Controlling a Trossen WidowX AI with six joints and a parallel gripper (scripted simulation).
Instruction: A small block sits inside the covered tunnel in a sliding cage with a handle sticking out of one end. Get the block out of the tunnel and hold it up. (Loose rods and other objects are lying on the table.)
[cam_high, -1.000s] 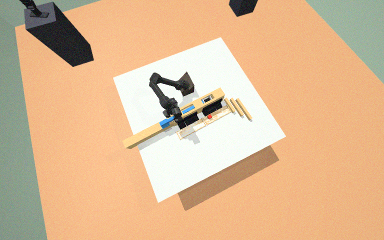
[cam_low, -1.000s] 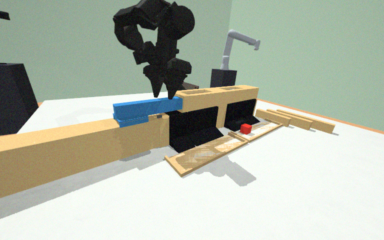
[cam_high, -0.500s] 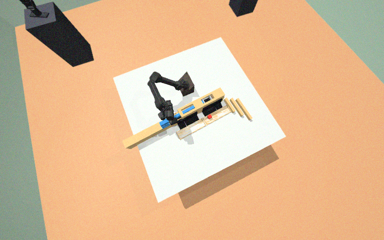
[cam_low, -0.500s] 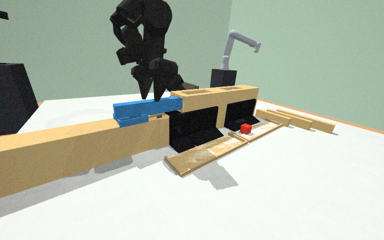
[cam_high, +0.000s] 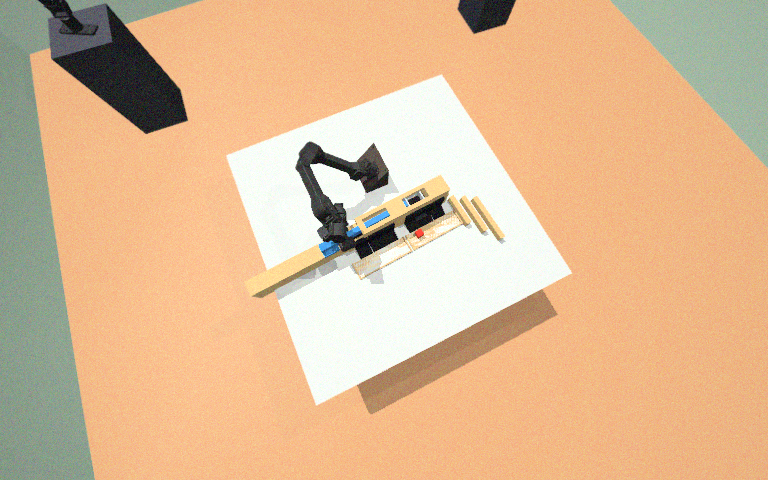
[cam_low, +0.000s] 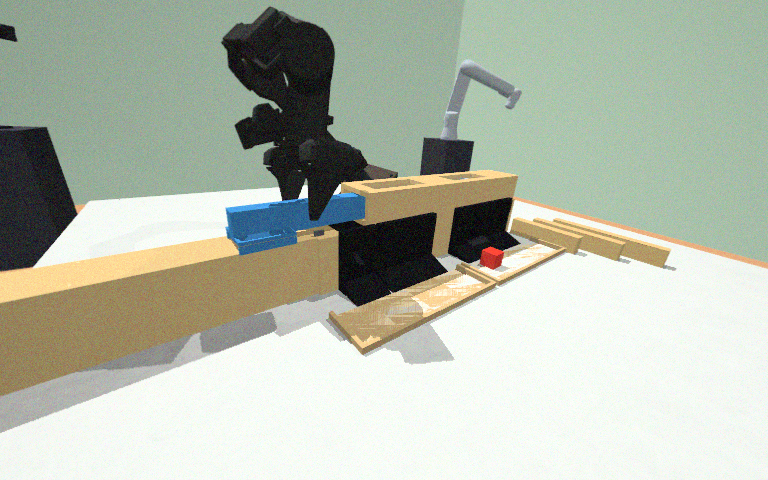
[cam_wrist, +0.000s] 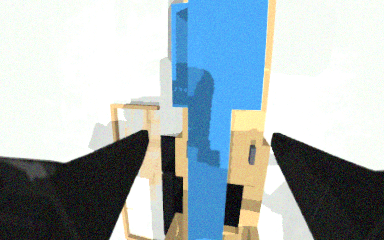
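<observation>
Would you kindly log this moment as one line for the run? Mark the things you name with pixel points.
gripper (cam_high: 346, 234) (cam_low: 298, 209) (cam_wrist: 209, 136): open, astride blue handle (cam_high: 330, 249) (cam_low: 266, 216) (cam_wrist: 207, 200) | red block (cam_high: 419, 233) (cam_low: 491, 257): in tray (cam_high: 386, 264) (cam_low: 419, 319), out of tunnel | lift: not done

One red block (cam_high: 419, 233) (cam_low: 491, 258), three loose rods (cam_high: 473, 215) (cam_low: 603, 242)

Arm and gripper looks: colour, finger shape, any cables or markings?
The arm is dark, near-black, with chunky angular housings and slimmer links. The gripper matches: two black fingers, broad at the root, tapering to narrow tips. No markings or loose cables that I can make out.
</observation>
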